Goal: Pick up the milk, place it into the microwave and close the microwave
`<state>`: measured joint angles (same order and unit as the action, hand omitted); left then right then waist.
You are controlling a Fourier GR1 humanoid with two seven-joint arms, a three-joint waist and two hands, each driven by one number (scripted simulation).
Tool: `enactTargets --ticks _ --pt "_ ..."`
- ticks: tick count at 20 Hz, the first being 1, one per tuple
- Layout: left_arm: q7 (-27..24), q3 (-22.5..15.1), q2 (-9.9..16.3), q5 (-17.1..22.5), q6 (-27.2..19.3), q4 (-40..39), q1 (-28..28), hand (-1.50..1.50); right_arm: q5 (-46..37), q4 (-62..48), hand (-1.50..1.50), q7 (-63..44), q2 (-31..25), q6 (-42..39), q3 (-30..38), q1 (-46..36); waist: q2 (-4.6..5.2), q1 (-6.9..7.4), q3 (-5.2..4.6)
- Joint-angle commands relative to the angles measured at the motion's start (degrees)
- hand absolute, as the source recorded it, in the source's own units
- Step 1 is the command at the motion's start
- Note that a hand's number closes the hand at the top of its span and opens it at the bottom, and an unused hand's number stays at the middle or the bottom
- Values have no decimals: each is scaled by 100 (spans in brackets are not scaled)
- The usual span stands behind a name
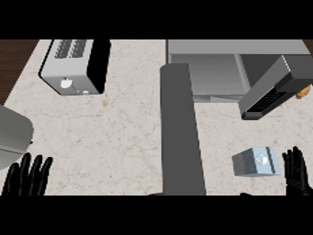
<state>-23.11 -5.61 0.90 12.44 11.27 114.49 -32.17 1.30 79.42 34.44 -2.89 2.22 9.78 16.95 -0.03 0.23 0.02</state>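
The milk (256, 161), a small grey-blue carton with a white cap, stands on the counter at the lower right. My right hand (296, 173) is open just to its right, fingers straight and pointing up, not touching it. The microwave (209, 73) sits at the top right with its cavity showing. Its door (183, 128) is swung wide open and reaches down the middle of the view. My left hand (27, 176) rests open at the lower left, fingers up.
A toaster (76, 66) stands at the top left of the counter. A dark grey panel with buttons (277, 87) slants beside the microwave at the right, an orange thing (304, 92) peeking from behind it. A grey rounded object (3, 135) fills the left edge.
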Motion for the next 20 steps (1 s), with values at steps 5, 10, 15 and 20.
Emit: enactTargets --ticks 5,10,15,20 --pt "21 247 205 281 158 151 -183 -150 -114 -1293 -150 772 71 163 168 -636 0 9 0" --pt "-22 -70 94 71 191 238 -449 -150 -61 -1896 -150 1079 -313 -147 349 -781 -1 4 -1" --pt "-61 -104 19 -69 59 406 -412 -150 -87 -2816 -150 1791 -346 -199 429 -1219 1 12 2" --pt "-45 263 223 317 298 80 -250 -150 -114 -2958 -150 1869 -342 -233 323 -1474 1 2 0"
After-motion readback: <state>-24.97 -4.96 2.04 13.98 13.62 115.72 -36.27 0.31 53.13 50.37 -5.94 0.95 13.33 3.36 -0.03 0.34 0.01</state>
